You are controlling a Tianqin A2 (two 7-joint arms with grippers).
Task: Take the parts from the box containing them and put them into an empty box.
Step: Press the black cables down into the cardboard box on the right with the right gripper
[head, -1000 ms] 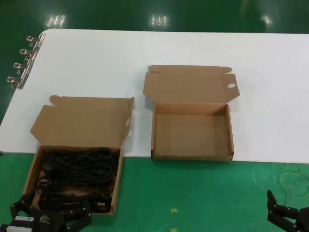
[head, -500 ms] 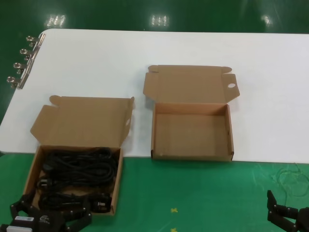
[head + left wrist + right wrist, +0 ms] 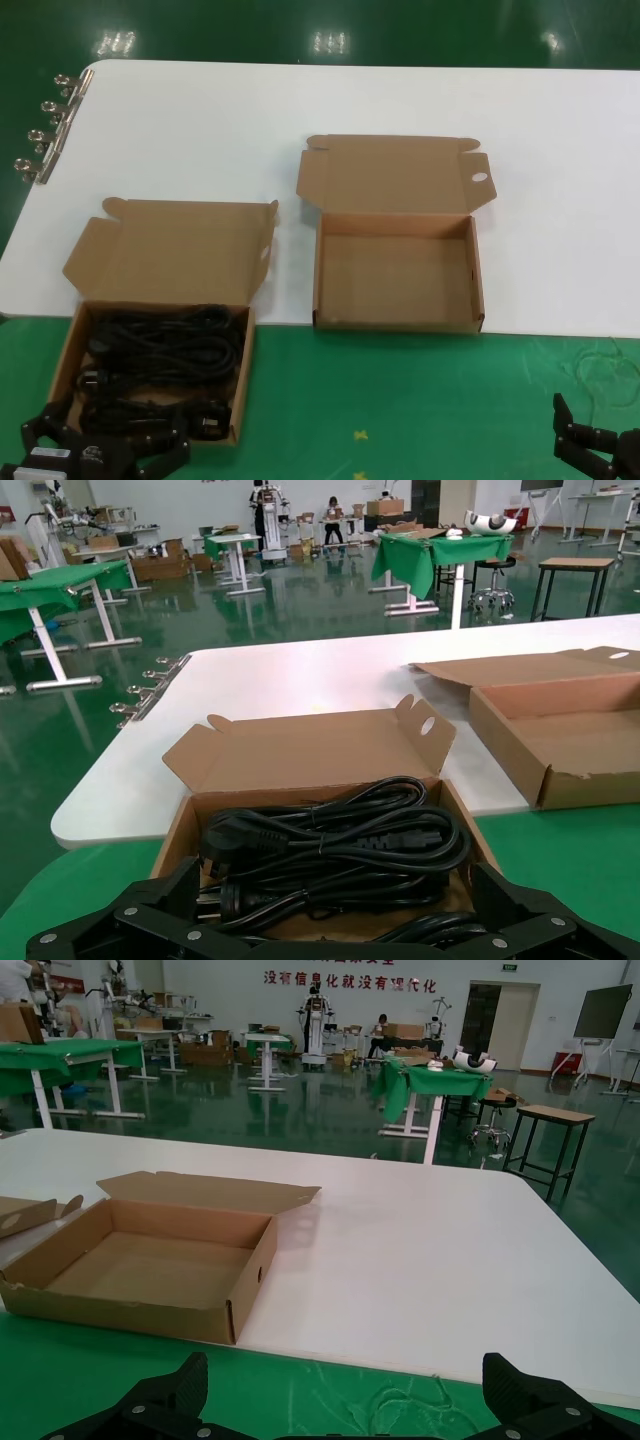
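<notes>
The box with the parts [image 3: 72, 352] sits at the front left, lid flap open behind it. Several black power cords [image 3: 165, 352] lie bundled inside; they also show in the left wrist view [image 3: 335, 840]. The empty box [image 3: 397, 320] stands in the middle, its lid flap with a small oval hole [image 3: 479, 178] at the right corner; it also shows in the right wrist view [image 3: 130, 1305]. My left gripper [image 3: 105, 440] is open, just in front of the cord box's near edge. My right gripper [image 3: 600, 445] is open and empty at the front right, apart from both boxes.
The white table [image 3: 200, 130] carries a row of metal binder clips [image 3: 45, 125] at its far left edge. A green mat [image 3: 400, 400] covers the front strip, with pale scuff marks [image 3: 600, 365] at the right.
</notes>
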